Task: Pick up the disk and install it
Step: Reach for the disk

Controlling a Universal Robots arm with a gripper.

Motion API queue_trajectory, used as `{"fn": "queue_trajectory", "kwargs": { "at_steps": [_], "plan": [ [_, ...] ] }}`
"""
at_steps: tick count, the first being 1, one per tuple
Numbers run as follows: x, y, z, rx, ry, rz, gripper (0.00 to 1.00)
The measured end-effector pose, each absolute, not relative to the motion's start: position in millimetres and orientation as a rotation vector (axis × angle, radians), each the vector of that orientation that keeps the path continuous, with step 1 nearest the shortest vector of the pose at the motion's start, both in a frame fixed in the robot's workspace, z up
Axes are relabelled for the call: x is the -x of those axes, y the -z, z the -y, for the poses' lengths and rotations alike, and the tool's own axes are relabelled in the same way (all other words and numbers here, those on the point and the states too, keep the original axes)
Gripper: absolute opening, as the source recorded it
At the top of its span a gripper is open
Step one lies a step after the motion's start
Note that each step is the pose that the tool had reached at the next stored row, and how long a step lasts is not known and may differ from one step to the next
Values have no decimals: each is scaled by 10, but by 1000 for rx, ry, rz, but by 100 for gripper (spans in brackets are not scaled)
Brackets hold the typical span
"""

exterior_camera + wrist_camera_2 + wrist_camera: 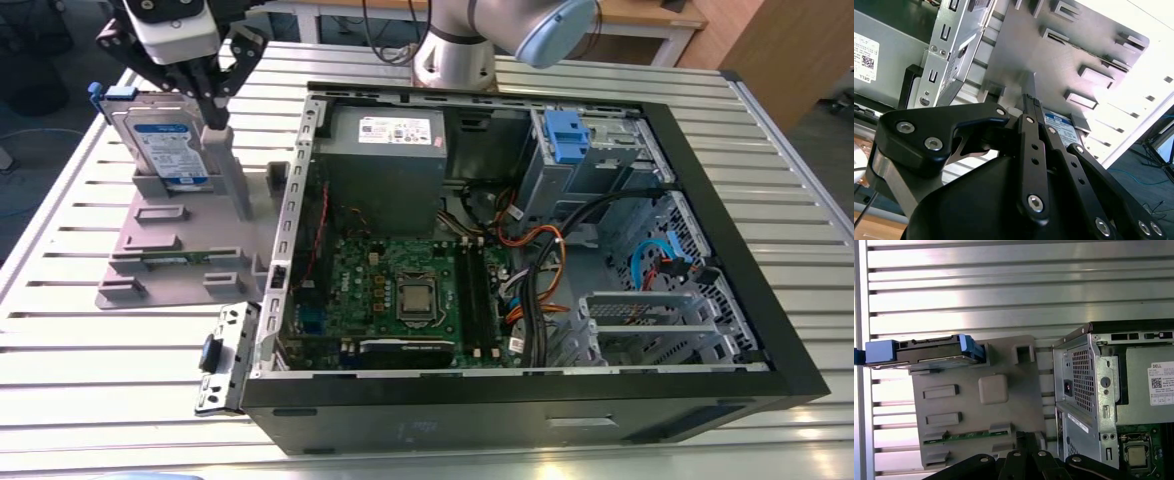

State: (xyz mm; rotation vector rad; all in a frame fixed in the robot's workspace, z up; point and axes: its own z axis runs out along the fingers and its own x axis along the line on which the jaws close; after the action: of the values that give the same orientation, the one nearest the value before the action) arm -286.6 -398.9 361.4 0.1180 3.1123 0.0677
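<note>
Slatted table (120, 365): disk (167, 150) upright in holder (180, 250) (gripper (214, 112) above, partly cropped).

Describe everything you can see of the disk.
The disk is a flat silver-grey metal drive with a white and blue label, framed by a blue plastic bracket. It stands on edge in a grey holder, on the exterior view's left of the open computer case. The gripper hangs off to its side, clear of it.

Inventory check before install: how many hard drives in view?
1. The disk stands upright in the grey fixture at the exterior view's left, beside the open PC case. More could be hidden in the case's bays.
</note>
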Motion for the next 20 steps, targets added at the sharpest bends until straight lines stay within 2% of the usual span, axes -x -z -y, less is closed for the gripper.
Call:
{"fn": "queue_trajectory", "kwargs": {
  "at_steps": [20],
  "plan": [
    [2910,-3602,3989,-118,-68,-3112,11]
  ]
}}
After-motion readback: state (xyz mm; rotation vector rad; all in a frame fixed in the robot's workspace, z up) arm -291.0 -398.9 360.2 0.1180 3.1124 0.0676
